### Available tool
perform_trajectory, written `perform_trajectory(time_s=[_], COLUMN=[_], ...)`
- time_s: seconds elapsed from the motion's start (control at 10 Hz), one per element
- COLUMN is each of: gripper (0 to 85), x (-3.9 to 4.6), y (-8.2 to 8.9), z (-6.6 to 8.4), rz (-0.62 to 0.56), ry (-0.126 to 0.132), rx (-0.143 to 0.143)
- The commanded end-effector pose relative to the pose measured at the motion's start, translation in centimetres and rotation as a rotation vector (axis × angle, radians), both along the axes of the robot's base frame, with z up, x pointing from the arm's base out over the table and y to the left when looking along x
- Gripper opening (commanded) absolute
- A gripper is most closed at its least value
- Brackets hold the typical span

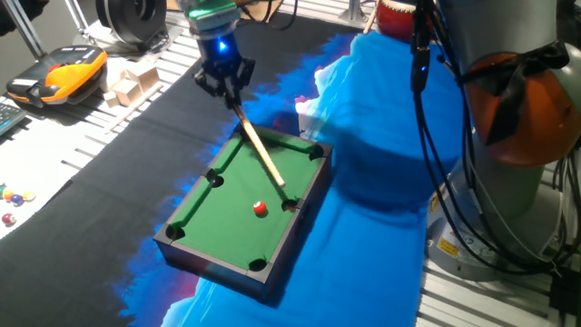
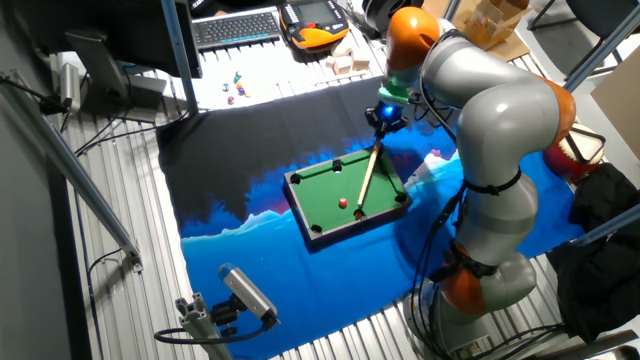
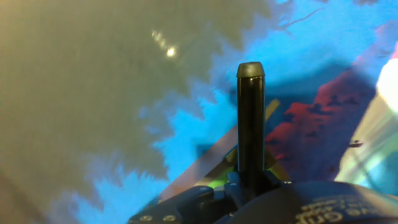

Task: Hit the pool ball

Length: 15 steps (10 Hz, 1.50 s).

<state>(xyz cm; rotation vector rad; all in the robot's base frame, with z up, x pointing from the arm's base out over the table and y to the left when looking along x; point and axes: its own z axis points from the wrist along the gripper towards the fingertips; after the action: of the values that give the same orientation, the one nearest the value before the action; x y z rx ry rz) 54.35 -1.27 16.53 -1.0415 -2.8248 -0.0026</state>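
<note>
Two fixed cameras overlook the pool table [image 1: 238, 211] from roughly the same side; the hand camera looks close along the gripper [image 3: 250, 112].

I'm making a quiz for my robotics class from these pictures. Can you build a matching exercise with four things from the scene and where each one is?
Things:
1. pool ball
2. cue stick
3. gripper
4. small multicoloured balls

Places:
A. on the pale surface beside the black cloth, away from the pool table
B. on the green felt, near a side pocket
C. above the far end of the pool table
D. slanting from the gripper down across the felt

Pairs: 1-B, 2-D, 3-C, 4-A
</note>
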Motion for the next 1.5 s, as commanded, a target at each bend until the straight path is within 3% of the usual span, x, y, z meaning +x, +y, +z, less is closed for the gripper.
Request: perform_trajectory(time_s=[0.0,0.2,0.4,0.5,0.8,1.1,1.4], gripper=[0.0,0.0,0.0,0.0,0.0,0.0,0.0], x=[-0.05,-0.23,-0.42,-0.38,-0.25,-0.36,-0.3], y=[-0.3,-0.6,-1.6,-2.2,-3.9,-5.2,-6.1], z=[0.1,0.1,-0.2,-0.2,0.6,0.8,0.3], rz=[-0.044,-0.105,-0.115,-0.127,-0.231,-0.301,-0.281], ry=[0.001,0.004,-0.001,-0.001,-0.017,-0.032,-0.04], rx=[-0.004,-0.086,-0.117,-0.126,-0.092,-0.156,-0.165])
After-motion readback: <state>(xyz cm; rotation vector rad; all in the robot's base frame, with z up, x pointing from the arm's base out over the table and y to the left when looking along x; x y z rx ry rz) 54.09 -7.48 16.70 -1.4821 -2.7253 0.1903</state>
